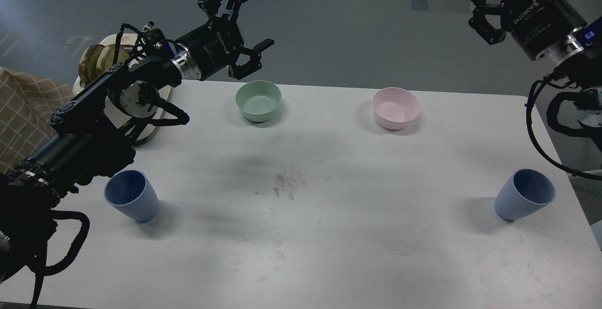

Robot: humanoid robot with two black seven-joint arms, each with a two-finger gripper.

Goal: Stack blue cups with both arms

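Observation:
Two light-blue cups stand upright on the white table (329,233), far apart. One blue cup (132,196) is near the left edge, just beside my left forearm. The other blue cup (524,201) is near the right edge. My left gripper (251,22) hangs high over the table's far edge, above and left of the green bowl, fingers spread open and holding nothing. My right gripper (479,10) is raised at the top right, beyond the table, fingers open and empty.
A mint-green bowl (258,100) and a pink bowl (396,107) sit along the far side of the table. A white plate with brownish items (101,59) lies behind my left arm. Checked cloth (23,111) shows at far left.

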